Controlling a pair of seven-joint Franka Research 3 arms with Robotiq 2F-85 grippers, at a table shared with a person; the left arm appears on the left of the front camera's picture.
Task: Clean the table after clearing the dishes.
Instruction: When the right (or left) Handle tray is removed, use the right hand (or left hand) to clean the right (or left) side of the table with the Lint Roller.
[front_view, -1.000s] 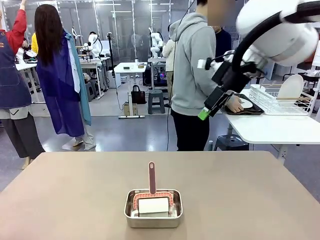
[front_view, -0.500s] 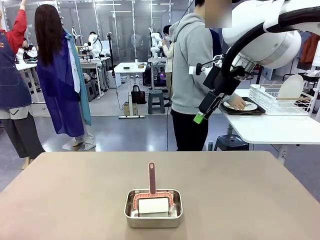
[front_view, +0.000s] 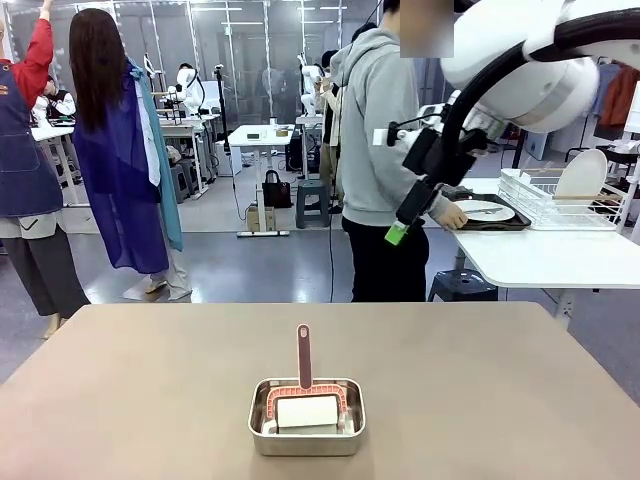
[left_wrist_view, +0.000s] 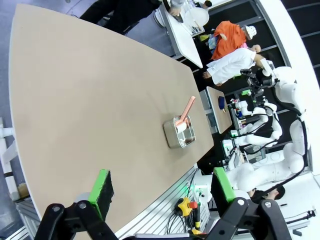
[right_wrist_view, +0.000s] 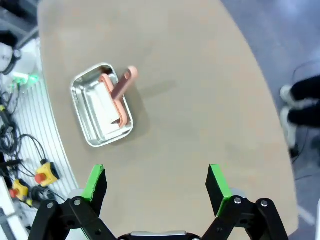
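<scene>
Wide taupe-brown matte worktop (front_view: 150, 380): carried a small rectangular steel pan (front_view: 306, 443) with a pink-handled white sponge (front_view: 306, 410), near your edge. Right gripper (right_wrist_view: 157, 182): spread wide, empty, high above the worktop. Left gripper (left_wrist_view: 162, 187): same. You probably needed to drop squarely over the upright handle (front_view: 303, 355)
</scene>
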